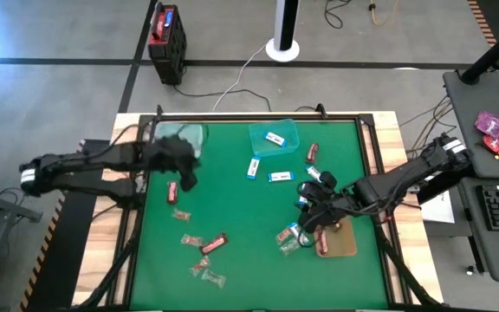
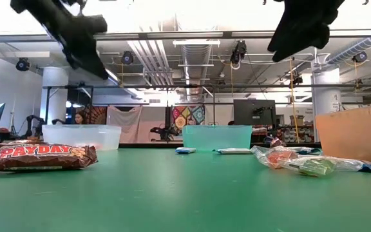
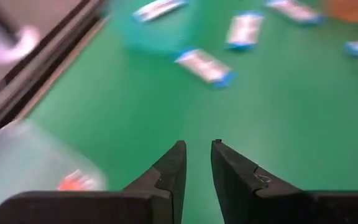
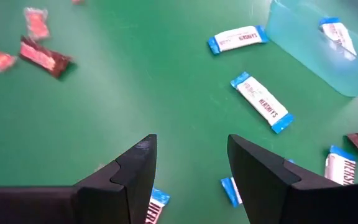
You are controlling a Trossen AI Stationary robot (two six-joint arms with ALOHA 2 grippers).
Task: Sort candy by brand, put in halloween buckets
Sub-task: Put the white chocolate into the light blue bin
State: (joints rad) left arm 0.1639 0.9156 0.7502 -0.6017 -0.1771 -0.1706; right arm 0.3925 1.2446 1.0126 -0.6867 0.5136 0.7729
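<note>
Left gripper (image 1: 186,180) hovering at 9 o'clock beside mint bucket (image 1: 183,134), fingers slightly parted, grasping nothing. Right gripper (image 1: 312,211) released, hanging over white-and-blue packets (image 4: 261,101) at 4 o'clock; should be centring on one packet, descending straight. Teal bucket (image 1: 274,137) at 12 o'clock.

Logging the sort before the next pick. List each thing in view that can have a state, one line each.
left gripper: jaws slightly apart, empty, by the mint bucket
right gripper: jaws half open, empty, above white-and-blue packets
mint bucket: upright, a red sweet inside
teal bucket: upright, one white-and-blue packet inside
amber tray: flat on the table, contents unclear
PayDay bar: lying loose, unsorted
</note>
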